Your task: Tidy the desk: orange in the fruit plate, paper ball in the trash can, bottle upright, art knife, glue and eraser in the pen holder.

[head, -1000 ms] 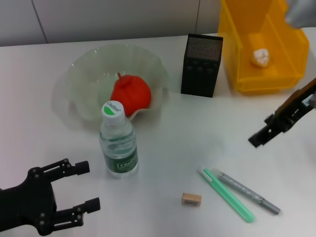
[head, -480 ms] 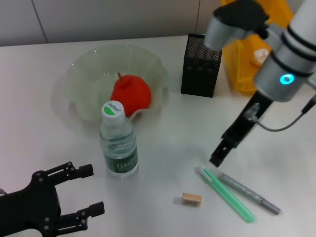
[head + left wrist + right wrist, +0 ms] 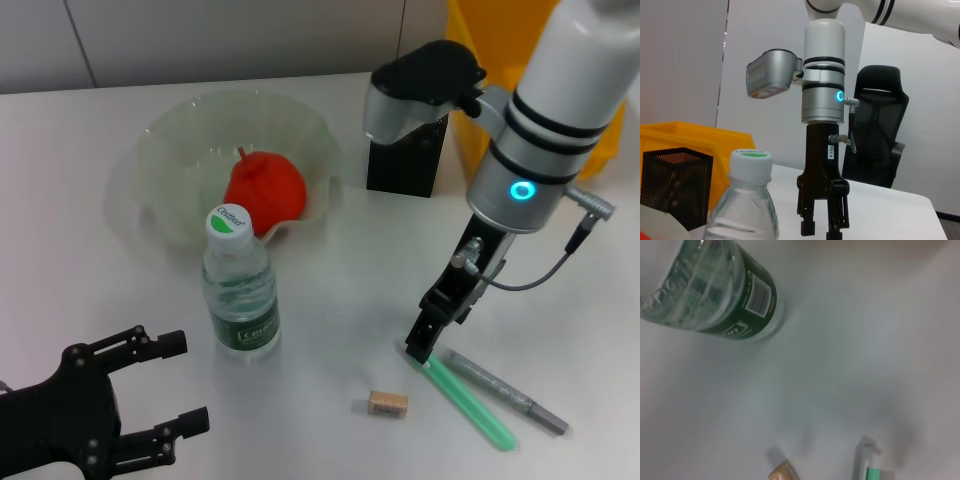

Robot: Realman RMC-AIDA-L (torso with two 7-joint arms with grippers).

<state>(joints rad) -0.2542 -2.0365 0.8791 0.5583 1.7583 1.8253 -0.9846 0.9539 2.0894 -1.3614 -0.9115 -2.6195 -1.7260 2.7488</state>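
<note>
The orange (image 3: pixel 265 190) lies in the pale green fruit plate (image 3: pixel 170 135). In front of the plate the bottle (image 3: pixel 240 285) stands upright; it also shows in the wrist views, bottle (image 3: pixel 747 210) and bottle (image 3: pixel 725 295). The tan eraser (image 3: pixel 387 403), the green art knife (image 3: pixel 465 398) and the grey glue stick (image 3: pixel 505 393) lie on the table. My right gripper (image 3: pixel 420 345) points down over the knife's left end, its fingers wide open and empty, right gripper (image 3: pixel 822 229). My left gripper (image 3: pixel 185 382) rests open at the lower left. The paper ball is hidden.
The black mesh pen holder (image 3: pixel 405 160) stands behind my right arm, partly covered by it. The yellow trash can (image 3: pixel 465 80) sits at the back right, mostly hidden by the arm. Bare table lies between the bottle and the eraser.
My right arm has swung in from the right edge and come down to the green knife's left end. The left gripper has shifted only slightly.
</note>
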